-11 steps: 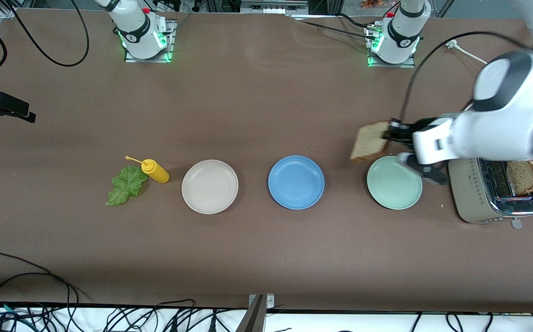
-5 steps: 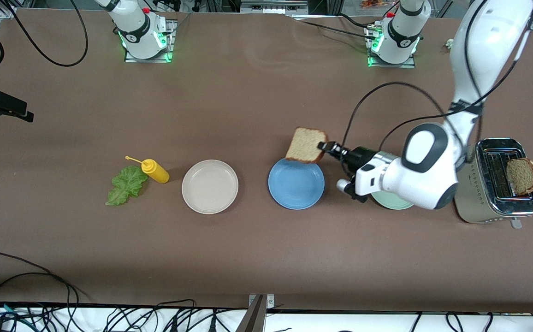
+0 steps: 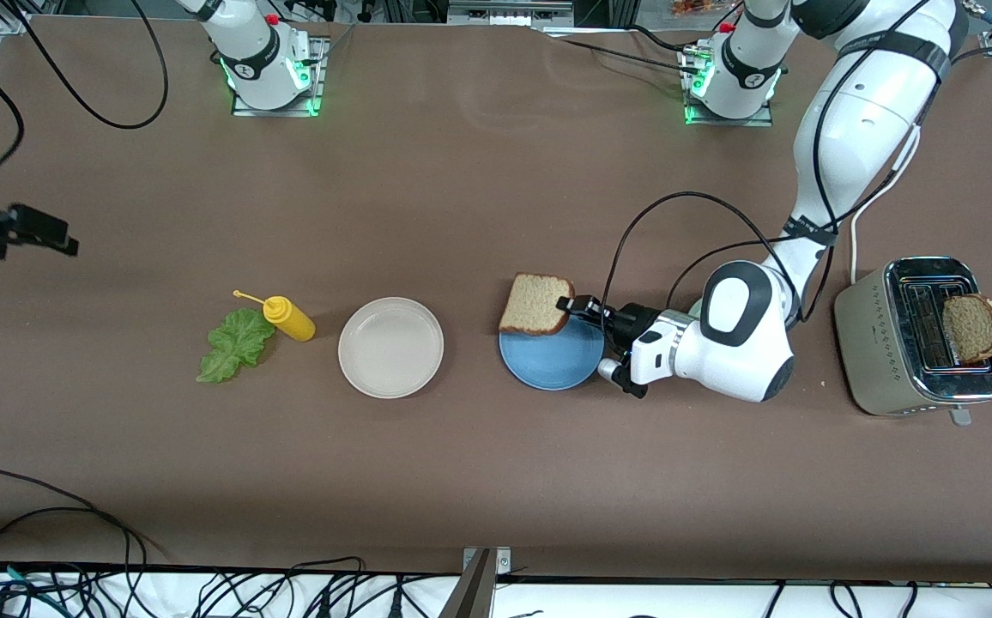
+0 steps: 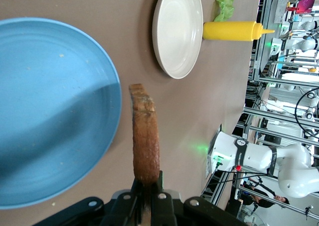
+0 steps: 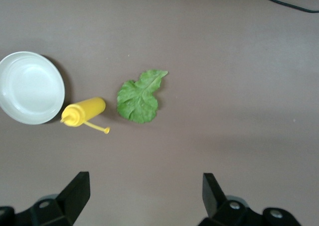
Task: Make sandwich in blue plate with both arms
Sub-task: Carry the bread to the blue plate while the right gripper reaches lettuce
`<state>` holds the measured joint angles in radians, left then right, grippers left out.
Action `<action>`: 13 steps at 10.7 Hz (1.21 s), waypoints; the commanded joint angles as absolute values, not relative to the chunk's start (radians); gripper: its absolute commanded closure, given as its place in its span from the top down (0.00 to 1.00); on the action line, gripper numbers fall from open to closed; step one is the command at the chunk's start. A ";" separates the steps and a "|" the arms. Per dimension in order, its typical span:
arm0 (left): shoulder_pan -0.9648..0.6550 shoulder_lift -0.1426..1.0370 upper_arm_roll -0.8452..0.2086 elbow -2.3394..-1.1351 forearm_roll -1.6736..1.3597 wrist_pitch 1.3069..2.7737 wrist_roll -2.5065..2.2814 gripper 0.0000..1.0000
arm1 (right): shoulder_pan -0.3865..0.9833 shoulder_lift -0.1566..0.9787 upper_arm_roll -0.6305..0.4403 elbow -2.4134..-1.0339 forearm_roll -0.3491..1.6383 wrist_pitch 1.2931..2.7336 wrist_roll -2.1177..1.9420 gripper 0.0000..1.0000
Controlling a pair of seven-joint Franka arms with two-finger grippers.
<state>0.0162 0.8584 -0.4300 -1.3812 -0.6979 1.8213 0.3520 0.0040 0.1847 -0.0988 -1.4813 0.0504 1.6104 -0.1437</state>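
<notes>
The left gripper (image 3: 566, 305) pinches a square brown bread slice (image 3: 535, 304) on edge over the round matte blue plate (image 3: 552, 362); laying it flat comes next. The right gripper (image 5: 144, 196) hangs spread above bare table, well away from the ruffled green lettuce leaf (image 5: 139, 96).

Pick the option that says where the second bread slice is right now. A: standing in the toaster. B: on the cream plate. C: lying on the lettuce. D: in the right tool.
A: the second bread slice stands in a slot of the toaster, while the left tool holds the other slice over the blue plate.
</notes>
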 commanded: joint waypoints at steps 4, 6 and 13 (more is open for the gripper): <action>0.017 0.931 -0.414 -1.350 -0.719 1.864 0.468 0.00 | -0.006 0.285 -0.038 -1.702 0.067 1.969 -0.118 1.00; 0.023 0.930 -0.396 -1.345 -0.721 1.871 0.486 0.00 | -0.005 0.346 -0.014 -1.761 0.066 2.102 -0.113 1.00; 0.051 0.948 -0.396 -1.347 -0.755 1.873 0.560 0.00 | -0.008 0.526 0.028 -1.811 0.067 2.315 -0.127 1.00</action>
